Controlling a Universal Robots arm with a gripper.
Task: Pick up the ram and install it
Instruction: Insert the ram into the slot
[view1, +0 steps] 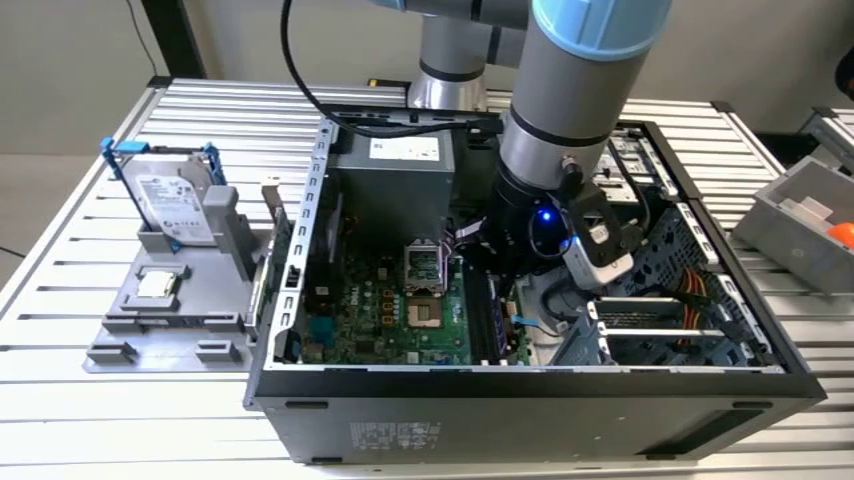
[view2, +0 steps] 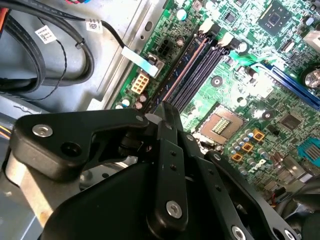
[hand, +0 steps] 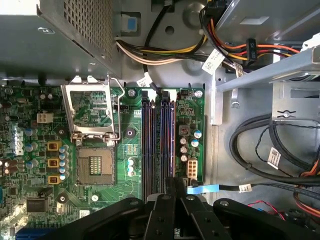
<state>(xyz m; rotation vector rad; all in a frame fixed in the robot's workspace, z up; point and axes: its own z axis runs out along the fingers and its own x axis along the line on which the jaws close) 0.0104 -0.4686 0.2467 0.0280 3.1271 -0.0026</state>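
The gripper (hand: 175, 184), jaws drawn together, hovered over the motherboard (hand: 100, 150) inside the computer case (view1: 534, 400) on the table (view1: 80, 400). The ram (hand: 165, 145) apparently stood edge-up in the memory slots just beneath the tips. It is likely light, stiff and fragile, best held by its bare edges.

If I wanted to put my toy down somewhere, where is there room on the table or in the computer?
There is bare room on the ridged silver metal table near the exterior view's left corner, in front of the grey plastic holder. More lies beside the open black computer case, toward that view's right. Inside the case it is crowded: the green motherboard, bundled cables and the robot's black gripper over the memory slots.
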